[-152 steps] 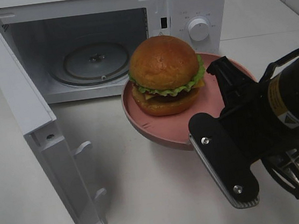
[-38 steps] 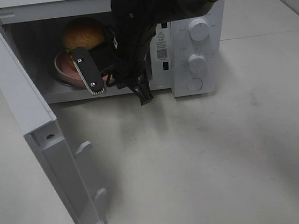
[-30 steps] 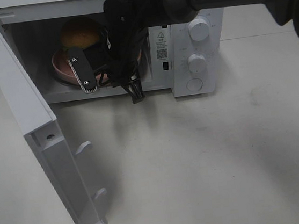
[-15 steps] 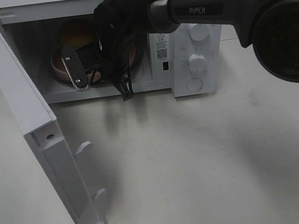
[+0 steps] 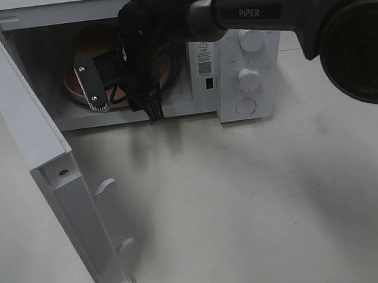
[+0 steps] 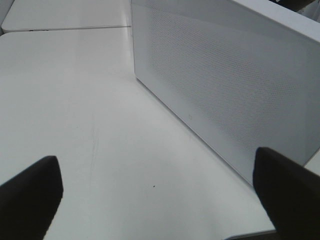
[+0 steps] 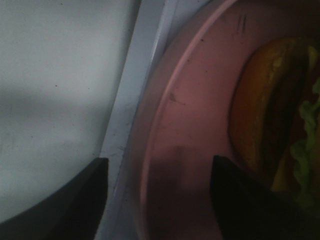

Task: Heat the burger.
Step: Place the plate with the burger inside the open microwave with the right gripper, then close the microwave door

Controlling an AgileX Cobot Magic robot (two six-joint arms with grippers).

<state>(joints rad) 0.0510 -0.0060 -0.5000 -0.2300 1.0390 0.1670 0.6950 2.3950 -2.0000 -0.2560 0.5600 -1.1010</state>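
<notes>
Burger (image 7: 257, 117) is sitting on plate (image 7: 190, 125) inside microwave (image 5: 246, 46); right jaws are gaping around plate rim, left jaws gaping empty.

microwave cavity (image 5: 37, 60): arm (image 5: 263, 10), plate (image 5: 71, 84), likely full | table (image 5: 250, 196): free | door (image 5: 40, 151): blocks left

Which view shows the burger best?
The right wrist view: the burger sits close, bun and lettuce visible, on the pink plate. The exterior high view shows only its bun top behind the arm. The left wrist view shows none.
</notes>
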